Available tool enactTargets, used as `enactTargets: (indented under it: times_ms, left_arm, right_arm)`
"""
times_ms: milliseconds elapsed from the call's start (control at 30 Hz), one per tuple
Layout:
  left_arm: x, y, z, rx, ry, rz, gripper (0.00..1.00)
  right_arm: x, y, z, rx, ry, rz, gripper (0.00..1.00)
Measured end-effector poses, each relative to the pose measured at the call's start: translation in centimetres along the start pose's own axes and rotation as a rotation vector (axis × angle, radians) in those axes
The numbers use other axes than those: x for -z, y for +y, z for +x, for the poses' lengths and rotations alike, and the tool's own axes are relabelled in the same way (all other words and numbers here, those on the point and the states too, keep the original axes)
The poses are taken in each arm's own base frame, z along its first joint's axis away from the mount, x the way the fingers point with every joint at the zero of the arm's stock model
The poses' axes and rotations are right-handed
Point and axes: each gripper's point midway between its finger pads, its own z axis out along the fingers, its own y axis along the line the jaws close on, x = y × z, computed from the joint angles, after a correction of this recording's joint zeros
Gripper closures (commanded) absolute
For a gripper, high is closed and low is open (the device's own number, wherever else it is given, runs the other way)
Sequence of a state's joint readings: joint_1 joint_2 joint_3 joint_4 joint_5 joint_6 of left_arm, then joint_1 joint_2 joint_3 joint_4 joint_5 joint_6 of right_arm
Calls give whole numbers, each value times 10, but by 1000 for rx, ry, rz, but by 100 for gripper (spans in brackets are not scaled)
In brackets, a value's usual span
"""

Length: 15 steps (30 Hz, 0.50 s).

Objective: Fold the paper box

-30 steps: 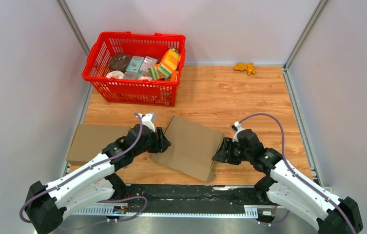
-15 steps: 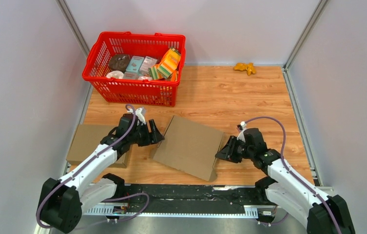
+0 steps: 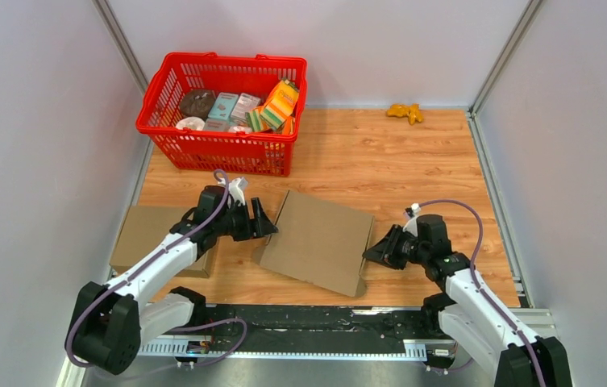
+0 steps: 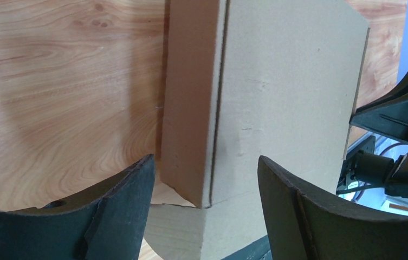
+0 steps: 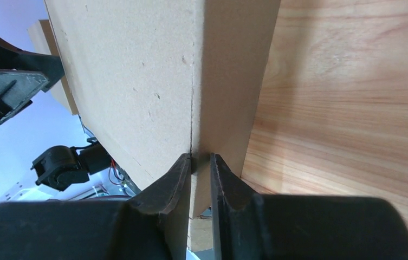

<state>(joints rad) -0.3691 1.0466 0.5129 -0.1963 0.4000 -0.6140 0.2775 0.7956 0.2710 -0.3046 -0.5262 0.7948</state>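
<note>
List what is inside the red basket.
In the red basket: a brown round item, a teal box, an orange striped carton, white round items. Anything beneath these is covered.

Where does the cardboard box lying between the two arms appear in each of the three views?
Top external: the paper box lies low centre.
Left wrist: it fills the centre and upper right.
Right wrist: it fills the upper left and centre.
Shared landmark: the wooden table, left of the box in the left wrist view, right of it in the right.
</note>
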Motion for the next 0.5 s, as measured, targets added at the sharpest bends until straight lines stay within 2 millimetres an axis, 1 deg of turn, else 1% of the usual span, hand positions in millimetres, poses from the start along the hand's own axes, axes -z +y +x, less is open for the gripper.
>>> enactTargets:
  times_ms: [167,267,367,500]
  left_arm:
    - [-4,4,-3,19,7,14,22]
    - [-10,4,-4,31,25,40,22]
    - [-16,3,-1,39,51,70,22]
    - [-22,-2,-3,33,60,116,22]
  right_arm:
    - [2,-4,-3,-48,-19,-13,80]
    - [3,-4,-4,-62,-19,-17,81]
    - [4,-6,-6,-72,-34,-17,81]
    - [6,-8,-10,-84,-61,-18,81]
